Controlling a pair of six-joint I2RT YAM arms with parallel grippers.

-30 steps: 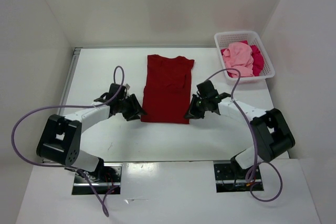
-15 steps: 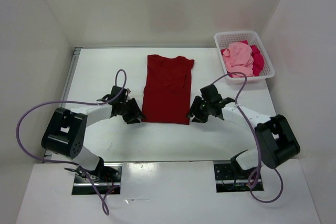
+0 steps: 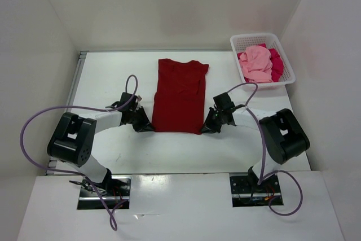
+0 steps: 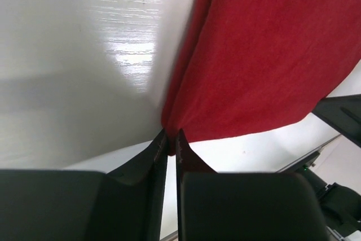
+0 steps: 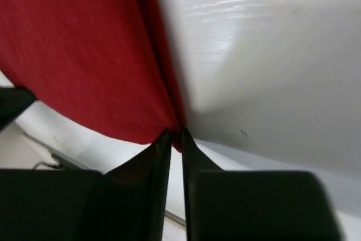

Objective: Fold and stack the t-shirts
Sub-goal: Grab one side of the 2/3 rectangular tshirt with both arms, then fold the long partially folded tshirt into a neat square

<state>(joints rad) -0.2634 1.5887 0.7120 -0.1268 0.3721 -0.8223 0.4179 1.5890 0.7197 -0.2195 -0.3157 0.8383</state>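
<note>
Both grippers have closed in on the dark red t-shirt (image 3: 179, 95), flat mid-table (image 3: 107, 77): left gripper (image 3: 145, 124) pinches its 7 o'clock hem corner, right gripper (image 3: 207, 127) the 5 o'clock one (jaws clamped on cloth). Pink t-shirt (image 3: 256, 63) and crimson t-shirt (image 3: 277, 64) fill the basket (image 3: 289, 75) at 2 o'clock.

Your dark red shirt (image 3: 179, 95) is soft cloth with a matt finish, and the wrist views show a fine, slightly fuzzy grain. The table (image 3: 107, 77) is white, smooth and semi-glossy; it throws back streaked light with a faint brushed texture. The jaws on both arms are black, matt and look like hard plastic. The basket (image 3: 254, 36) is white lattice plastic. The pink shirt (image 3: 256, 63) and magenta shirt (image 3: 276, 63) are matt, crumpled cloth. The cables (image 3: 22, 136) have a smooth purple sheath.
</note>
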